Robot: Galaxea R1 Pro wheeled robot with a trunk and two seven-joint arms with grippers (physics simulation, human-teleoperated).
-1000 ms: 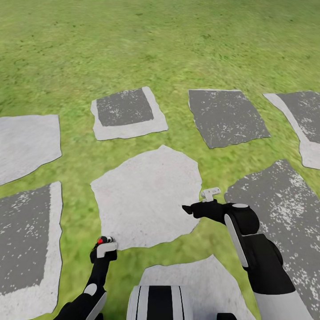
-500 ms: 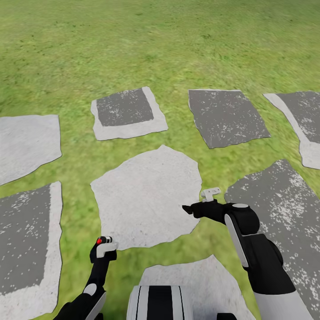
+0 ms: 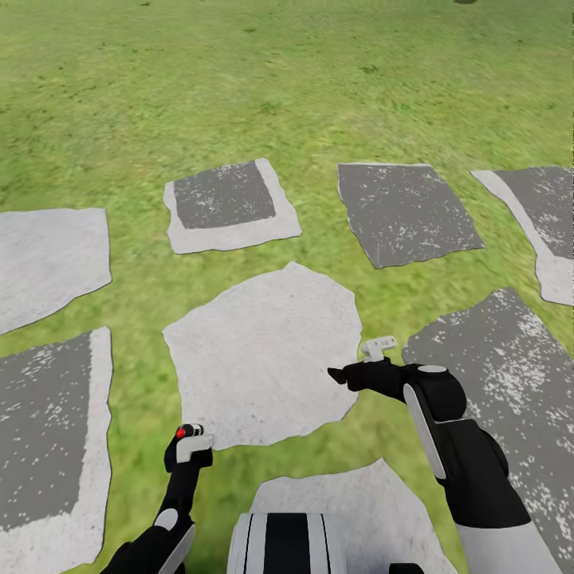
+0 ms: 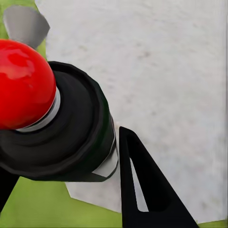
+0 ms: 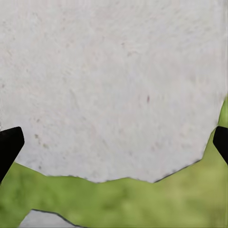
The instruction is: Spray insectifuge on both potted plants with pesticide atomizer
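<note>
A wheeled robot stands among stepping slabs on the lawn (image 3: 319, 88) of the garden, its head camera looking down over both arms. The left pincer (image 3: 188, 448) is clamped on the pesticide atomizer (image 4: 61, 137), a dark bottle with a red cap (the cap shows as a small red dot in the head view, and the dark body fills much of the left wrist view between the black fingers (image 4: 145, 190)). The bottle is held low at the robot's left, above the grass just beside the near edge of the pale central slab (image 3: 263, 351).

The right pincer (image 3: 339, 375) reaches out level over the right-hand edge of that same slab; in the right wrist view its two black fingertips (image 5: 9, 147) sit at opposite edges of the picture, spread wide, with nothing between them but pale stone and a strip of grass.

Darker, speckled slabs (image 3: 402, 207) lie ahead and to either side, each apart from the next with grass between. The robot's striped trunk (image 3: 287, 546) shows at the bottom of the head view.
</note>
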